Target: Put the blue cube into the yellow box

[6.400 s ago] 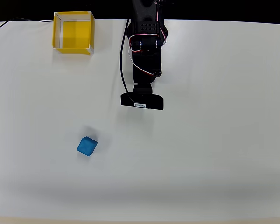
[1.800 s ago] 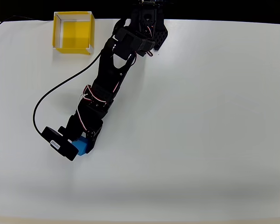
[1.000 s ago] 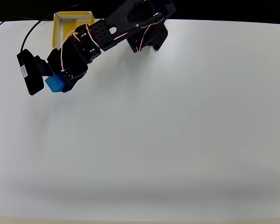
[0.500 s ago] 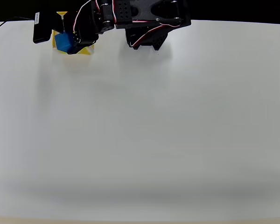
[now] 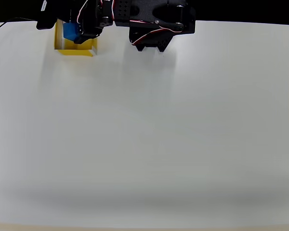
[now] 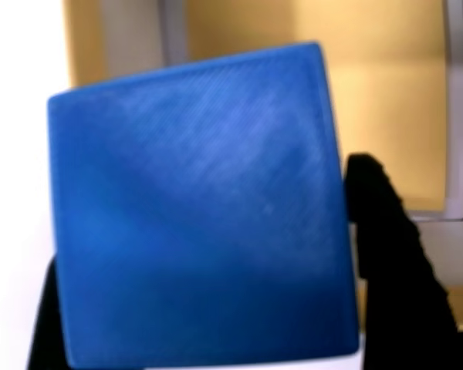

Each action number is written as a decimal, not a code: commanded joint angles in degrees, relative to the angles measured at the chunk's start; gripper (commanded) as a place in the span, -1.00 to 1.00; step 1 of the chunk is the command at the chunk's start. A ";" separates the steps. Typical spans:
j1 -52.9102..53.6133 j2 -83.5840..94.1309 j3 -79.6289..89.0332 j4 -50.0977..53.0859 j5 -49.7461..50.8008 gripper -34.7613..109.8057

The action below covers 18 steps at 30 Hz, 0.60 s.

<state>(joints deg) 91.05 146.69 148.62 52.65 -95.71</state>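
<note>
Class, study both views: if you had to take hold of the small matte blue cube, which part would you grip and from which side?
Grip the small matte blue cube across two opposite flat side faces, coming from above. Its parallel faces probably suit two fingers, as the black two-finger gripper shows over the open-topped yellow box.

Matte, fine-ribbed blue cube (image 6: 197, 208)

cube (image 5: 70, 32) in claw (image 5: 76, 30) | above box (image 5: 77, 49) | box at table (image 5: 159, 144) far-left corner, overhead view
</note>
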 commanded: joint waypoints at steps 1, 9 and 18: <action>2.55 3.60 2.11 -4.39 -1.41 -0.26; 4.04 5.54 8.96 -11.51 -2.46 -0.10; 3.87 6.86 5.98 -6.15 -4.13 -0.05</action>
<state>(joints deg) 93.60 150.47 161.63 40.61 -98.44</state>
